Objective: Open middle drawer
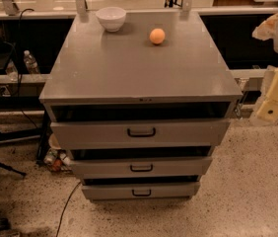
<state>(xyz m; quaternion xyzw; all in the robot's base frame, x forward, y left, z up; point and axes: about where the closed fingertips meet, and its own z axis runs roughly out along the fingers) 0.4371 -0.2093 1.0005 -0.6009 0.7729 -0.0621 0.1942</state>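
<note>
Gripper (pixel 269 110) out past the right edge of the worktop (pixel 129 73), close to the front right corner, up in the air and touching nothing. Open or closed: open. Well apart from the middle drawer (pixel 183 167). Middle drawer under the front edge of the worktop, second of three grey fronts going down, with a small black handle (pixel 141 168) in the middle of it. Looks pushed in, with only a thin dark gap above. So, by the look of it, nothing done yet. Left to do: bring the gripper across to that handle, take hold, pull straight out toward the front. Above it, the top drawer (pixel 193 132) with a bigger handle; below it, the bottom drawer (pixel 178 190), smallest of all. Easy to grab the wrong handle, so best to aim for the one in between. On the grey worktop, a white bowl (pixel 111 18) by the back edge, a bit left of the middle, and a round orange thing (pixel 157 36) near the back, a bit right of the middle; apart from each other. Past the left edge, a water bottle (pixel 30 62) lower down. Down below, a speckled floor (pixel 257 181) with a black cable (pixel 69 204) running out from under the front left corner.
</note>
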